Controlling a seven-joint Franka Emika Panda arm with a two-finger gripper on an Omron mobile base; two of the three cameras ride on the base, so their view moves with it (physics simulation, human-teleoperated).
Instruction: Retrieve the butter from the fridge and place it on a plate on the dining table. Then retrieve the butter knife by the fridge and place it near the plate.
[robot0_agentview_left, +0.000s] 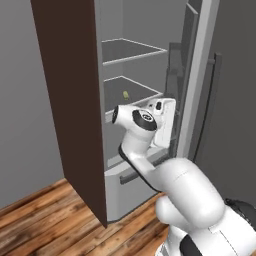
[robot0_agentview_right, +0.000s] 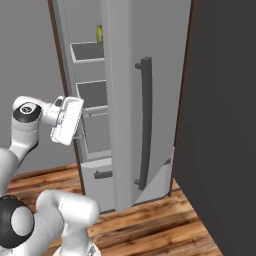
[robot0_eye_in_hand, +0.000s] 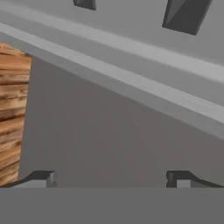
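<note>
Still outside the open fridge (robot0_agentview_left: 150, 60), tool (robot0_eye_in_hand: 111, 178) spread wide and empty; next it needs lining up on the butter (robot0_agentview_left: 125, 94) mid-shelf.

The fridge (robot0_agentview_left: 150, 75) is cut off at the top of both base views, so its top cannot be seen. On a shelf inside the fridge lies a small yellowish thing (robot0_agentview_left: 125, 94), too small to tell, perhaps the butter. The arm hides the fridge's lower shelf front. In the right base view, the fridge door (robot0_agentview_right: 150, 100) hides most of the inside.
</note>
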